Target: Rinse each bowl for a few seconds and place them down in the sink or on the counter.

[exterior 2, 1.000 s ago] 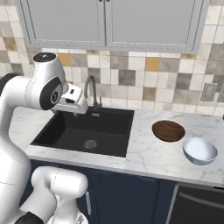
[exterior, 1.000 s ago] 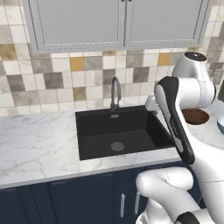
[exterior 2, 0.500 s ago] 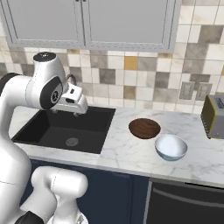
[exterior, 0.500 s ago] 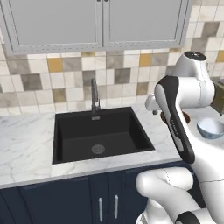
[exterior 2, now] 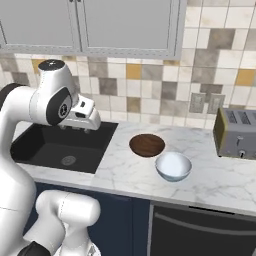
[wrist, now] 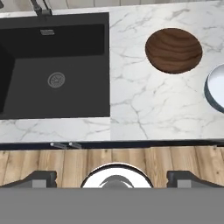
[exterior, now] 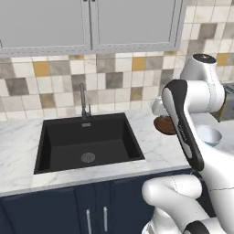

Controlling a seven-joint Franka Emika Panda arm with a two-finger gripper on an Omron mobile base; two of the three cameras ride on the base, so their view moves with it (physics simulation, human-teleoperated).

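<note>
Toaster (exterior 2: 236,133); grey cabinets (exterior 2: 90,22); tiled backsplash (exterior: 114,80)

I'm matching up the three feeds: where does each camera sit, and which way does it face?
Left base view: behind the arm's left, facing the black rectangular sink; white arm at right.
Right base view: behind its right, facing the white marble counter; arm at left.
Hand view: high, looking down over the counter edge; dark fingers at bottom.
All share the round dark brown wooden bowl and the glossy white bowl.
</note>
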